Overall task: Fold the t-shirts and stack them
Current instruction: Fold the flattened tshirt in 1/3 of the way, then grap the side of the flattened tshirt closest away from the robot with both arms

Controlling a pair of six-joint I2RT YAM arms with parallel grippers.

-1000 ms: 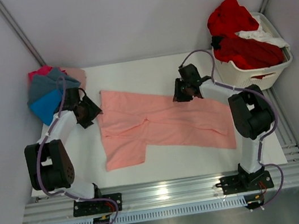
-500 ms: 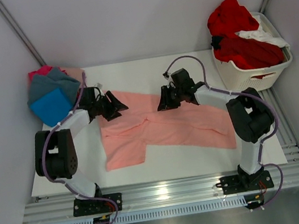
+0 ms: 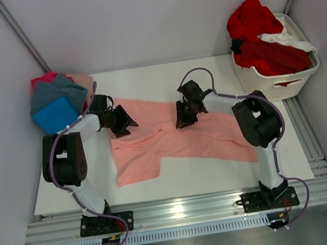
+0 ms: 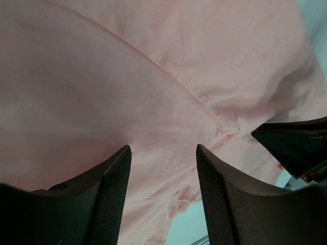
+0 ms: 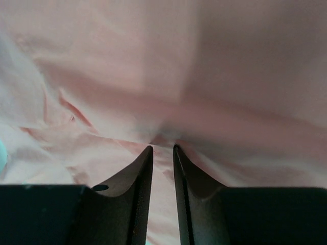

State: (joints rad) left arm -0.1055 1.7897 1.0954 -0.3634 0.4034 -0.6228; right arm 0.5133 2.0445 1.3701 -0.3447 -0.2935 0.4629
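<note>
Two grippers sit over the middle of the salmon-pink t-shirt (image 3: 210, 136), which lies spread mid-frame on the table (image 3: 143, 78). The left gripper (image 4: 162, 153) has its jaws apart over the cloth. The right gripper (image 5: 162, 149) has its jaws nearly together at a pucker, though whether they pinch it cannot be told. Both should probably bite the cloth cleanly, then lift evenly so the fold lands square.

Robotics lab cell, white panel walls (image 3: 134, 20), aluminium rail frame (image 3: 184, 210)
</note>
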